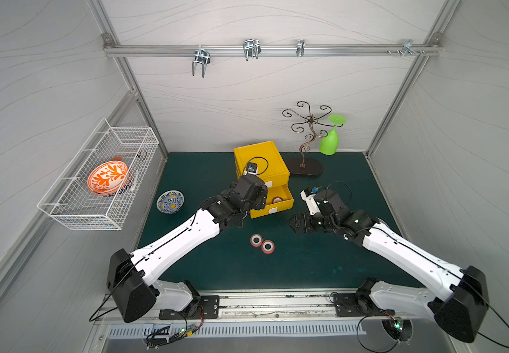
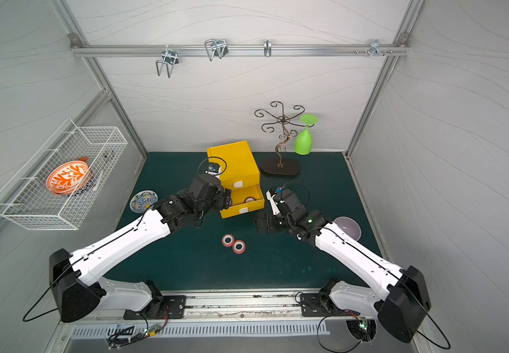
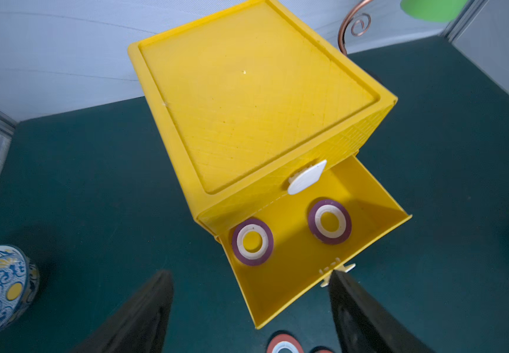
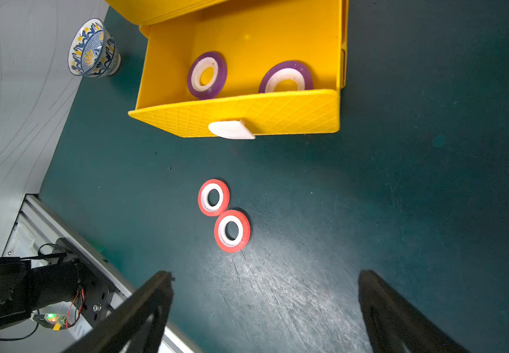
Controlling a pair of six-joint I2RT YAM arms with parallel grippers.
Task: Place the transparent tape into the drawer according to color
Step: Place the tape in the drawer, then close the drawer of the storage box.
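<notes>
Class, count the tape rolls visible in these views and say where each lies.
4. Two purple rolls lie in the open drawer; two red rolls lie touching on the mat in front. Others may be hidden inside the yellow cabinet.

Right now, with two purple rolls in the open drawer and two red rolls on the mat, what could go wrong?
The red rolls lie edge to edge; picking one may shove the other.
The open left claw hangs by the drawer front; it could snag there.
Reds might wrongly join the purple rolls.

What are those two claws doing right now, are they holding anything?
Left claw: open, holding nothing.
Right claw: open, holding nothing.
</notes>
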